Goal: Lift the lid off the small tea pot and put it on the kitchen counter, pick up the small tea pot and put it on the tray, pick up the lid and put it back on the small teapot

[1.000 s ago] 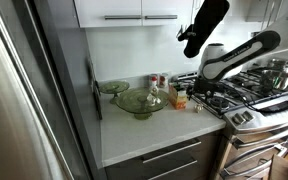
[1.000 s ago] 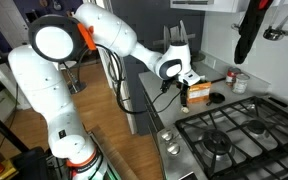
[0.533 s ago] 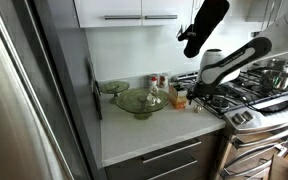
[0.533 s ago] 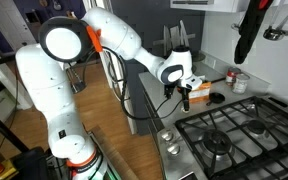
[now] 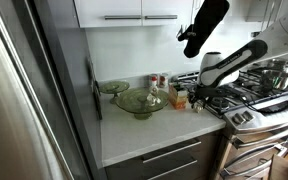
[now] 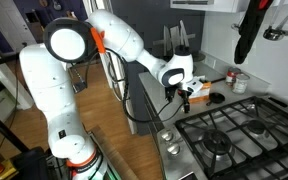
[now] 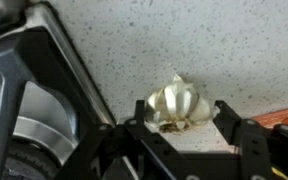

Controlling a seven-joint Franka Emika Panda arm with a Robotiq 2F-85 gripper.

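In the wrist view the small tea pot [image 7: 179,100] shows from above as a ribbed whitish dome on the speckled kitchen counter [image 7: 184,40]. My gripper [image 7: 181,128] straddles it, with one black finger [image 7: 134,130] at its left side. The other finger [image 7: 230,125] stands a sliver off its right side. The jaws are partly drawn in but still open. In both exterior views the gripper [image 5: 196,98] [image 6: 187,95] is low over the counter, and in the first the pot still shows beside it. The green glass tray [image 5: 139,102] sits farther along the counter.
The black gas stove [image 5: 254,95] [image 6: 234,135] borders the pot; its grate [image 7: 24,100] fills the left of the wrist view. An orange-and-white carton [image 5: 179,97] [image 7: 284,118] stands close by. A smaller green dish [image 5: 112,87] sits behind the tray. A tin [image 6: 241,82] stands by the wall.
The arm has sunk a little toward the counter. The jaws have narrowed around the small tea pot. Nothing else has moved.
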